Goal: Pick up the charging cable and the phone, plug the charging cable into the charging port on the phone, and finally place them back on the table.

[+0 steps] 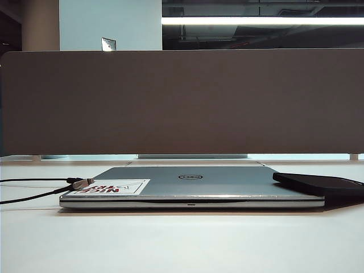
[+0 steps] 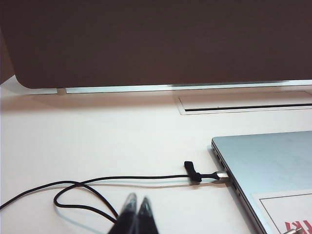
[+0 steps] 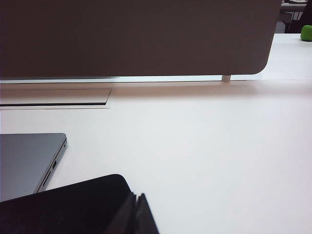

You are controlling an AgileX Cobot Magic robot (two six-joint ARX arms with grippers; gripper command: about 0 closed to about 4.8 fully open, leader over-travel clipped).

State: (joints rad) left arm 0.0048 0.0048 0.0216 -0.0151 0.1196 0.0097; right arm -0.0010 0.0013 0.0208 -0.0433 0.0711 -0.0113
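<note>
The charging cable (image 2: 122, 178), a thin black cord, loops over the white table (image 1: 182, 244). Its silvery plug (image 1: 85, 183) (image 2: 222, 174) lies against the laptop's left side; I cannot tell whether it is inserted there. The black phone (image 1: 321, 183) (image 3: 73, 204) rests flat, partly on the laptop's right edge. Its charging port is hidden. My left gripper (image 2: 137, 201) hangs shut over the table near the cord's loop, holding nothing. My right gripper (image 3: 138, 196) is shut beside the phone's edge, also holding nothing. Neither gripper shows in the exterior view.
A closed silver laptop (image 1: 216, 182) (image 2: 273, 161) (image 3: 24, 161) with a red-lettered sticker (image 1: 111, 187) lies mid-table. A tall grey-brown divider panel (image 1: 182, 102) stands behind it. A cable slot (image 2: 243, 102) is set in the tabletop. A green object (image 3: 306, 32) sits beyond the panel's end.
</note>
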